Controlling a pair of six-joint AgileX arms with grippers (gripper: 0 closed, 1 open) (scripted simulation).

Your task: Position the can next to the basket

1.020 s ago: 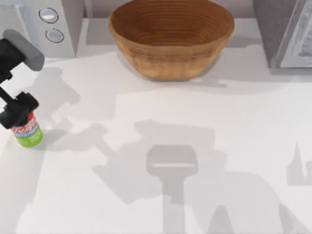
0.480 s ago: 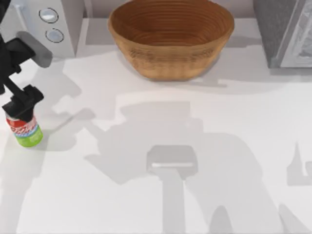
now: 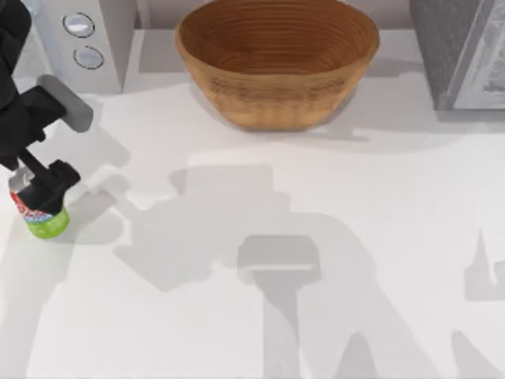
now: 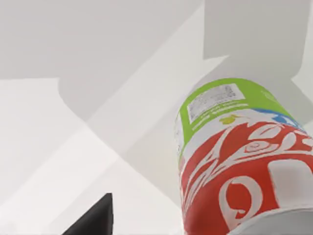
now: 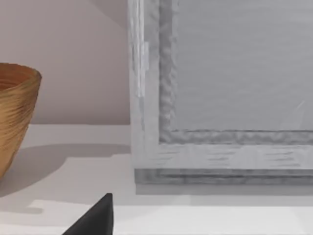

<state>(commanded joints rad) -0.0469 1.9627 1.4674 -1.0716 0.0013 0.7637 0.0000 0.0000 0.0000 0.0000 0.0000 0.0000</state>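
can (image 3: 46,215): upright on the white table (image 3: 316,332), near the table's left edge, toward the front-left; red band with white lettering, blue stripe, lime-green bottom. Left wrist view has it close up (image 4: 244,161), green end away from the camera, silver rim at the near edge.
basket (image 3: 276,59): large round woven tan-brown bowl, at the back of the table about centre; well apart from the can. Its rim and side also sit at the edge of the right wrist view (image 5: 14,112).
left gripper (image 3: 43,183): black, down over the top of the can at the left side of the table, hiding most of the silver top; arm reaches in from the upper-left corner. One dark fingertip (image 4: 93,218) in the wrist view stands off to the side of the can, with table between them.
left gripper state: cannot tell whether the fingers are spread or pressed on the can; contact not visible.
right arm: parked off the right side, wrist camera facing the grey framed panel (image 5: 220,88); one dark fingertip (image 5: 93,218) at the frame's lower edge.
right gripper state: cannot tell.
white appliance (image 3: 83,39): back-left corner, two round knobs, behind the left arm.
grey unit (image 3: 461,51): back-right corner, right of the basket.
table surface: white, with arm shadows across the middle and front.
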